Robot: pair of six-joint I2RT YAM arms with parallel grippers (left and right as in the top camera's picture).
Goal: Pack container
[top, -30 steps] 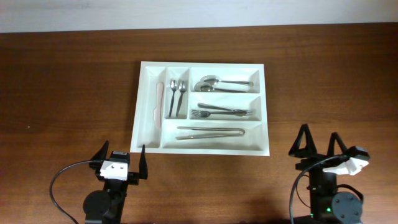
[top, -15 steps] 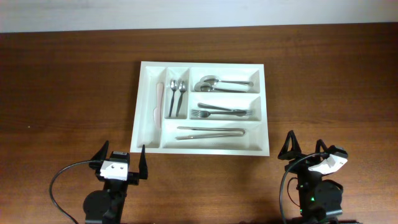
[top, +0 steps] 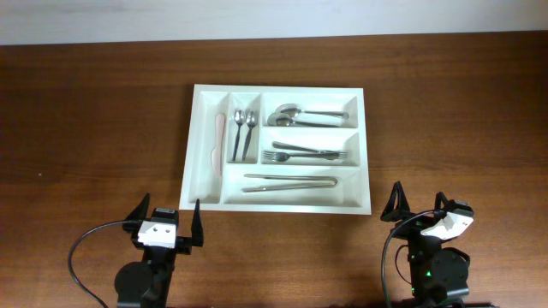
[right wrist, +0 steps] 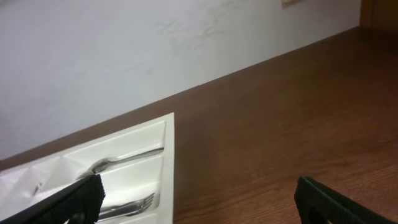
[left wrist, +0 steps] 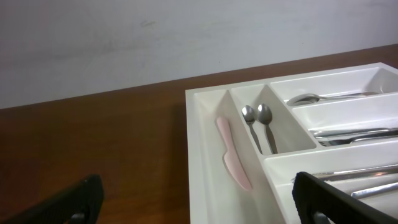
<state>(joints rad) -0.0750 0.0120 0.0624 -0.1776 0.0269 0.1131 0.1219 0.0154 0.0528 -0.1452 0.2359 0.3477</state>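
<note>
The white five-compartment cutlery tray (top: pixel 208 200) lies at the table's middle. Its left narrow slot holds a pink knife (top: pixel 218 145), the other narrow slot two small spoons (top: pixel 242 133). The wide slots hold large spoons (top: pixel 300 115), forks (top: pixel 301 153) and tongs (top: pixel 289 182). My left gripper (top: pixel 168 211) is open and empty, just in front of the tray's front left corner. My right gripper (top: pixel 419 204) is open and empty, in front of and right of the tray's front right corner. The left wrist view shows the tray (left wrist: pixel 199 143) with the knife (left wrist: pixel 232 154). The right wrist view shows the tray's right edge (right wrist: pixel 168 163).
The dark wooden table (top: pixel 94 128) stretches bare to the left and right of the tray. A pale wall (top: pixel 257 15) runs along its far edge. Black cables (top: pixel 81 248) loop beside each arm base at the front.
My right arm has drawn back and left towards the front of the table, its gripper now nearer the tray's front right corner. The left arm and the cutlery have not moved.
</note>
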